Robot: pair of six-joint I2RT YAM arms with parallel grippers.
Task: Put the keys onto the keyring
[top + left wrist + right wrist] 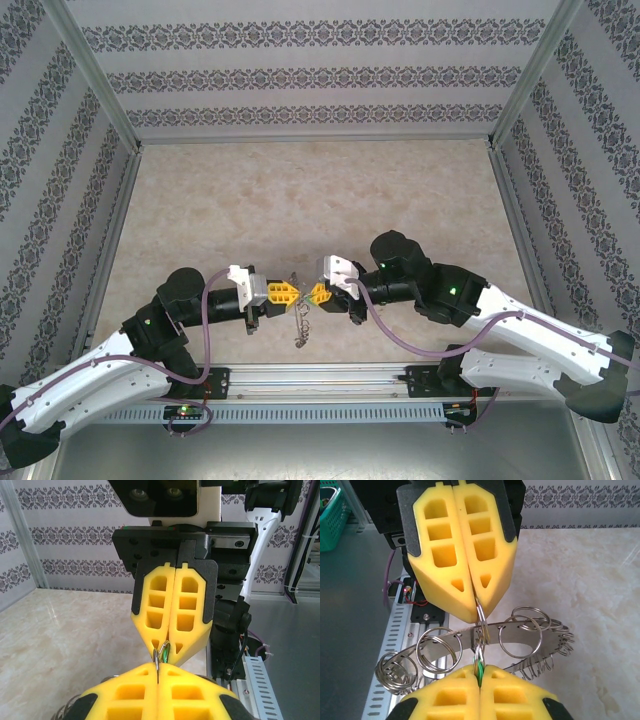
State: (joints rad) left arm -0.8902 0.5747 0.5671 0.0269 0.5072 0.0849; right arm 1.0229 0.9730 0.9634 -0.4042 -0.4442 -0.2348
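The keyring (520, 636), a flat dark grey band fringed with silvery wire loops, hangs above the table between my two grippers and dangles below them in the top view (302, 325). My left gripper (158, 669) is shut on one of its wire loops (157, 658); in the right wrist view it (479, 611) comes in from above. Tip to tip with it, my right gripper (480, 671) is shut on a small loop on the ring. A sliver of green (167, 653) shows between the right gripper's (169, 655) pads.
Both grippers (291, 293) (314, 293) meet over the near middle of the beige table (320, 200). Patterned walls enclose three sides. A metal rail (320, 380) runs along the near edge, and a green basket (332, 510) stands beyond the rail.
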